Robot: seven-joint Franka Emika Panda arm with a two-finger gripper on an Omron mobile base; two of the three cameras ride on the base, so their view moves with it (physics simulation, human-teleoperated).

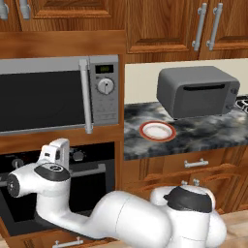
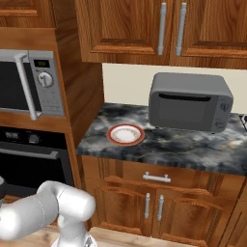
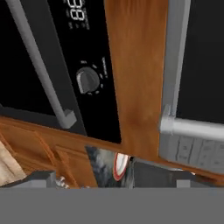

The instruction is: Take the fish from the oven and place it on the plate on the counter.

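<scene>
Seemingly hand (image 1: 54,151) open by oven (image 1: 92,184); plate (image 1: 157,131) on ctr (image 1: 208,131).

plate (image 1: 157,131) on counter (image 1: 203,133), oven (image 1: 92,181) left

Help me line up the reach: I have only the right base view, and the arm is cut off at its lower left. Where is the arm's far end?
Observer: The wrist hangs in front of the oven, level with its control strip and above the door handle.
Operator: Is the pincer open?
Observer: Yes, the pincer is wide open, with nothing between its tips.
Operator: What does it face?
Observer: The oven's knob and lit display, seen close up.
</scene>
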